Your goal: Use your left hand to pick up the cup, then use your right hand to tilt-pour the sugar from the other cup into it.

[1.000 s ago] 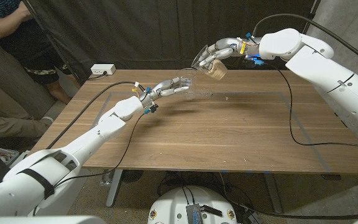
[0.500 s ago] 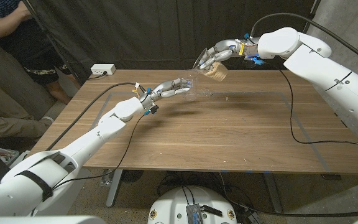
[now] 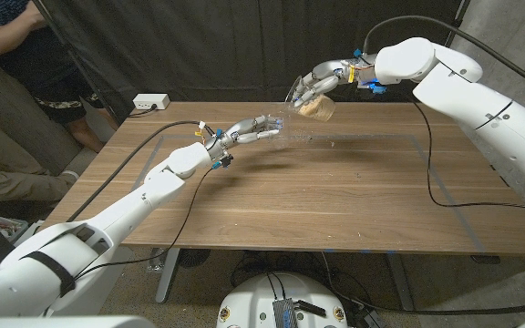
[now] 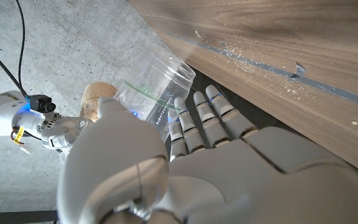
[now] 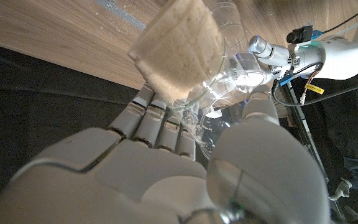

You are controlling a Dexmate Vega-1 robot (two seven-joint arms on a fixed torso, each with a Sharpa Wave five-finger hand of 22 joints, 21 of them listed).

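Observation:
My left hand [image 3: 247, 128] holds an empty clear plastic cup [image 3: 276, 121] well above the far side of the table [image 3: 335, 210]. In the left wrist view the fingers [image 4: 194, 121] wrap the clear cup [image 4: 157, 87]. My right hand [image 3: 323, 76] grips a second clear cup [image 3: 310, 102] with pale brown sugar in it, tilted, up and to the right of the empty cup. In the right wrist view the sugar cup [image 5: 179, 50] lies across my right hand [image 5: 154, 162], its mouth toward the empty cup [image 5: 232, 74]. The sugar is still in its cup.
Loose sugar grains [image 3: 315, 138] lie on the wood under the cups. A white power strip [image 3: 150, 102] sits at the far left corner. Cables [image 3: 431, 173] trail over the table. People [image 3: 7, 64] stand at the left, behind the table.
My right arm has shifted slightly left and the sugar cup has dipped a little closer to the empty cup. My left hand holds still.

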